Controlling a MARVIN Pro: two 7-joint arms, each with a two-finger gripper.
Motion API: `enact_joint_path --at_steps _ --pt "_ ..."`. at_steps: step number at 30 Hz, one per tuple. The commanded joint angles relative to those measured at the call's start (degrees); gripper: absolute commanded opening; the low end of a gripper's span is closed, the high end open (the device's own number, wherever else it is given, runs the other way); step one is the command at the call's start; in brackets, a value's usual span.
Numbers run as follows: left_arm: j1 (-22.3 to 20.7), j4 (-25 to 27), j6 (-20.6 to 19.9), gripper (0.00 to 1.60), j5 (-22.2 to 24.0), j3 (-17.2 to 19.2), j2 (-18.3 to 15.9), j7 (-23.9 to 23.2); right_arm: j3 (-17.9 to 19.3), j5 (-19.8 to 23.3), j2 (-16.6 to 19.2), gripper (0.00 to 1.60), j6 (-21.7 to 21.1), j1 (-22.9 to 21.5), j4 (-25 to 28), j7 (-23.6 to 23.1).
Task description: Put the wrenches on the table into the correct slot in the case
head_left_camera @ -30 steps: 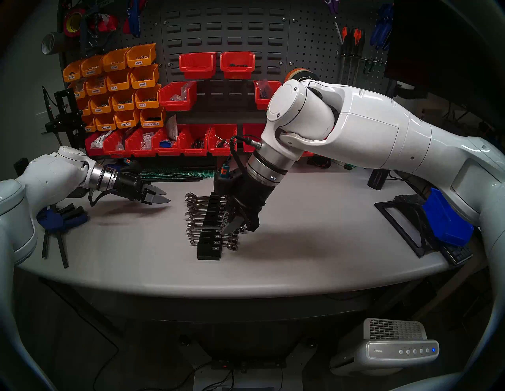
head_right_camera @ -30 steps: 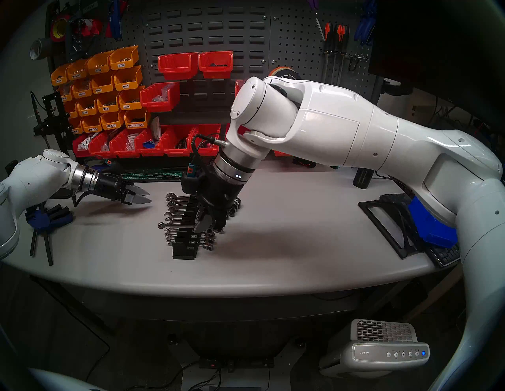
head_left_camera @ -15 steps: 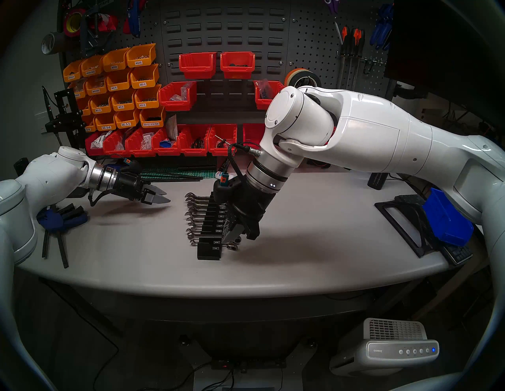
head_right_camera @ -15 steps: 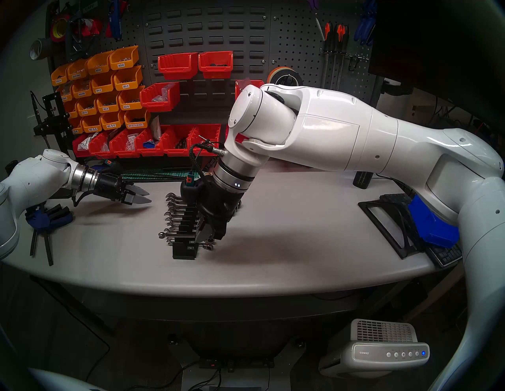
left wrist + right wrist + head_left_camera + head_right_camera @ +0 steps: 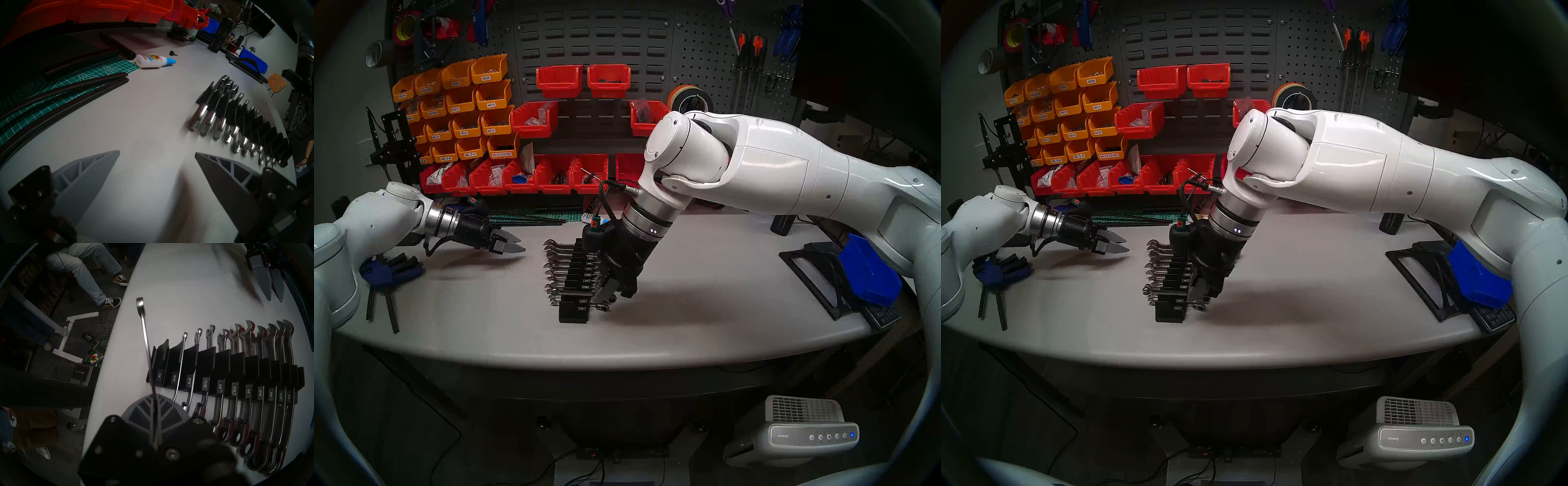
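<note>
My right gripper (image 5: 153, 402) is shut on a slim silver wrench (image 5: 144, 327), whose open jaw points away from the wrist. The wrench shaft crosses the near end of the black case (image 5: 222, 358), just beside the 1/4 label (image 5: 159, 375). I cannot tell whether it touches the case. In the head view the right gripper (image 5: 604, 295) hangs low over the case's (image 5: 573, 315) front end on the grey table (image 5: 687, 305). My left gripper (image 5: 514, 245) hovers open and empty, left of the case, with its fingertips (image 5: 117, 151) wide apart.
Several chrome ratchet wrenches (image 5: 254, 412) fill the case's other slots. A glue bottle (image 5: 153, 61) and a green cutting mat (image 5: 51, 81) with black rods lie at the back. Red bins (image 5: 551, 173) line the wall. A blue clamp (image 5: 388, 271) sits left and a black stand (image 5: 816, 271) right.
My right gripper has carried the wrench down and toward the front end of the case. The left arm has not moved.
</note>
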State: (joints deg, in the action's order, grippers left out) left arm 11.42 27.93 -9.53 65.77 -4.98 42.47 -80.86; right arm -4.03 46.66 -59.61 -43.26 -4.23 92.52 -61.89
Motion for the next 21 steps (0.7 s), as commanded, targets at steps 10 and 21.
enact_joint_path --at_steps 10,21 --pt "-1.58 -0.11 0.05 1.60 0.09 0.56 0.13 -0.10 -1.52 1.45 -2.94 0.00 0.35 -2.99 -1.69 -4.28" --pt "-1.58 -0.11 0.05 1.60 0.09 0.56 0.12 -0.10 -3.16 2.14 -5.52 0.00 -0.21 -3.93 -4.06 -3.80"
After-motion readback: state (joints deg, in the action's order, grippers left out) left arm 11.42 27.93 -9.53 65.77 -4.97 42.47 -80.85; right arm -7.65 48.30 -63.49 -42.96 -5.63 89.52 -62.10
